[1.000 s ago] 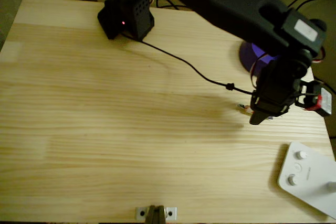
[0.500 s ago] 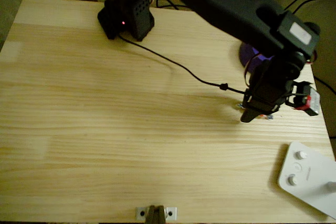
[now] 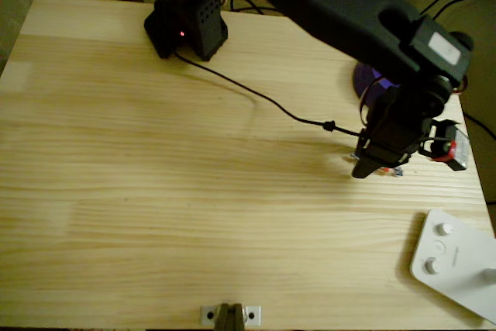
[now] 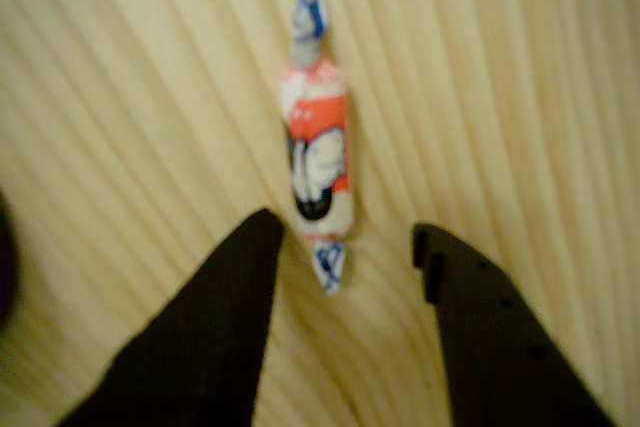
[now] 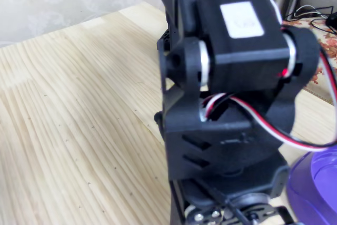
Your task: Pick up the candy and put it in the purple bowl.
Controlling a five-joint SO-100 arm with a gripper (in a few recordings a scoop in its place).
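Now your gripper (image 4: 345,237) hangs open and empty over the candy (image 4: 318,142), near the counter's (image 3: 155,191) right edge in the overhead view, the purple bowl (image 3: 372,79) just behind.

A pale wooden bench (image 3: 155,191) carries a white device with knobs (image 3: 453,261) at 4 o'clock; a small metal bracket (image 3: 230,315) sits at 6 o'clock.

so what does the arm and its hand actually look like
A matte black plastic arm with chunky links, a white sticker near the wrist and red, white and black wires looping beside the motor. The hand has two black tapered fingers. A thin black cable trails across the table.
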